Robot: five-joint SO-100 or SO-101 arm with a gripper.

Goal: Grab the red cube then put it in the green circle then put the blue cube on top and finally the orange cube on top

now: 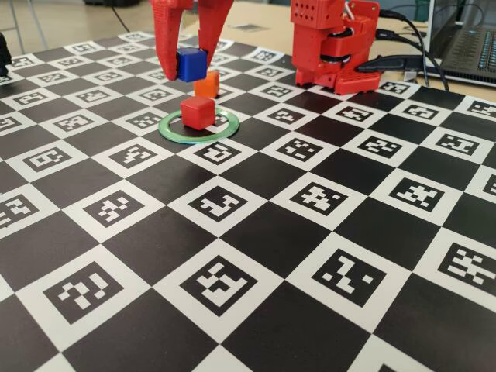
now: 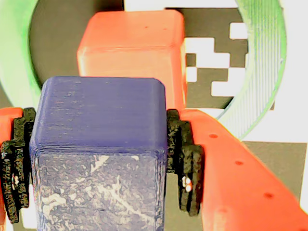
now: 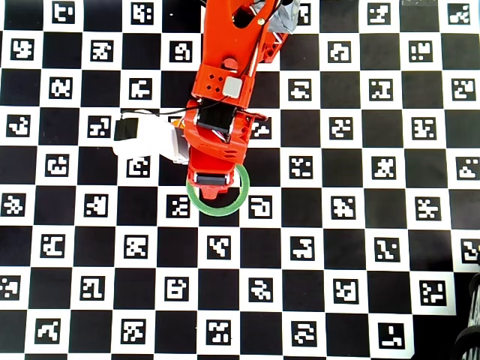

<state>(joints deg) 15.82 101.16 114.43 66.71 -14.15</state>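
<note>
Blue cube (image 1: 191,64) pinched in the gripper (image 1: 188,68) hangs above red cube (image 1: 198,112) inside green circle (image 1: 180,132).

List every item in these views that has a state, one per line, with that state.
gripper: shut on the blue cube, raised off the board
blue cube: held in the air, above and just behind the red cube
red cube: resting inside the green circle
green circle: flat on the board
orange cube: on the board behind the ring, untouched
</note>
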